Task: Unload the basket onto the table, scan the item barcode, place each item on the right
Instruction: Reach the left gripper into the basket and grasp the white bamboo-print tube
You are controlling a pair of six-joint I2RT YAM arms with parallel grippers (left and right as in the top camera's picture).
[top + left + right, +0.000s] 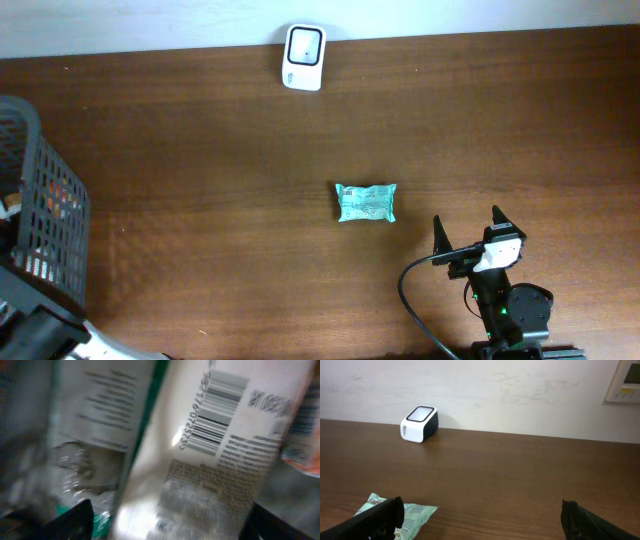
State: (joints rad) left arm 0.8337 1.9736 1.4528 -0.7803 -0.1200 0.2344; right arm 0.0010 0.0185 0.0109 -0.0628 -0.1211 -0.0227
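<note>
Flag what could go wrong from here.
The left gripper straddles a white packet packed against a neighbouring packet; it may catch both. Glare sits by the barcode on the glossy film, so the scanner might misread it.

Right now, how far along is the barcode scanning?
Done: nothing clearly scanned; a teal packet lies mid-table, away from the scanner. In hand: left gripper is close over a white barcoded packet, grip unclear. Left: present a barcode to the scanner. Right gripper: open.
</note>
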